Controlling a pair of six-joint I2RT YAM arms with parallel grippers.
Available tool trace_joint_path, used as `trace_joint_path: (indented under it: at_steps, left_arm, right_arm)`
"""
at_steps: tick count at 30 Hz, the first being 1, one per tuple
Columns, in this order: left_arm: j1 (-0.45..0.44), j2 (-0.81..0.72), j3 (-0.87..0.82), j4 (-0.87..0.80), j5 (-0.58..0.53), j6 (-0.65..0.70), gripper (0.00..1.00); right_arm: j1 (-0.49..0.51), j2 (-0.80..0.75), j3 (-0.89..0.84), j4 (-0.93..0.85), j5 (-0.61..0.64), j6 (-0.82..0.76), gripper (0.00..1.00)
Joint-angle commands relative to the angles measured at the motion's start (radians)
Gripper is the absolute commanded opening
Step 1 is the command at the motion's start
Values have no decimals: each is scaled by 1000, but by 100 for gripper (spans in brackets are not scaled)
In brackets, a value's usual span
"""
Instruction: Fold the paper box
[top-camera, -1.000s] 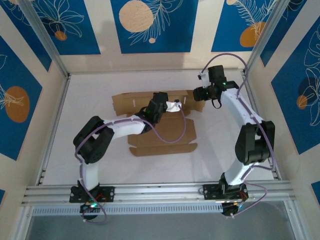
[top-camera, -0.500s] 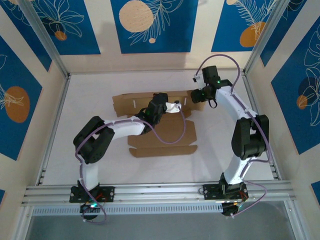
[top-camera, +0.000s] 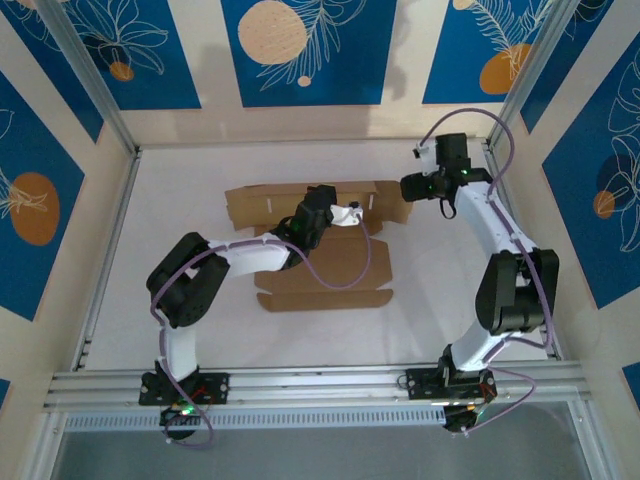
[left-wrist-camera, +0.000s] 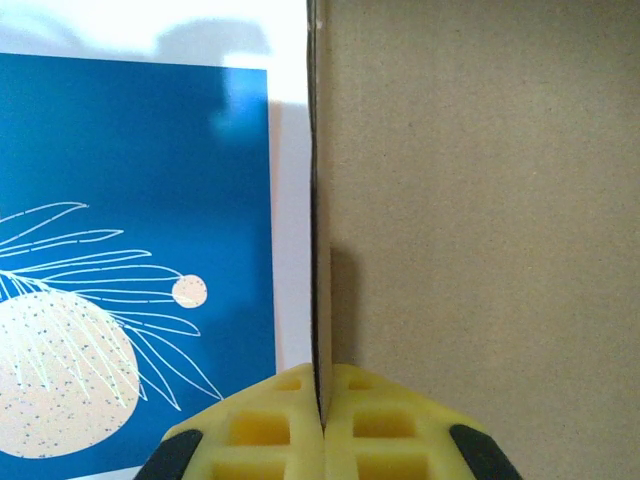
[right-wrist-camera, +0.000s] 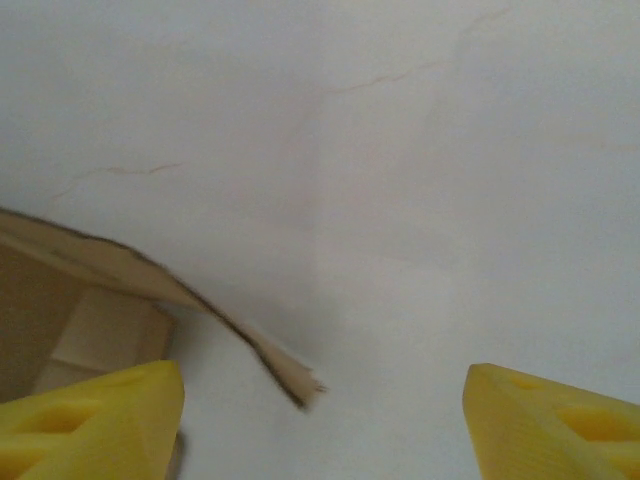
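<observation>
left tool (left-wrist-camera: 320, 432): pressed together, pinching rear panel edge of plain brown die-cut cardboard mailer box (top-camera: 350, 262)
right tool (right-wrist-camera: 320, 425): spread, empty, beside end flap (right-wrist-camera: 120, 265), 2 o'clock
box: mid white counter (top-camera: 190, 200)
step: likely rear-wall fold
next: probably grip the flap and fold it inward

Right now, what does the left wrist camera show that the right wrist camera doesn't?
Left wrist: the left jaws shut on an edge of the paper box, with a blue leaf-print wall panel behind. Right wrist: the right jaws wide open over the white table, with the tip of a loose flap lying between them, ungripped. Both: brown cardboard between yellow jaws.
</observation>
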Motion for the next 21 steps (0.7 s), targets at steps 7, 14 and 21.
trace_joint_path:
  at_steps: [7, 14, 21]
  left_arm:
    - [-9, 9, -10, 9, 8, -21, 0]
    - [-10, 6, -8, -7, -11, -34, 0]
    - [-14, 11, 0, -14, -26, -39, 0]
  right_arm:
    - [40, 6, -19, -15, -269, 48, 50]
    - [52, -39, -58, -22, -359, 214, 33]
    - [72, -58, -69, -30, -401, 357, 33]
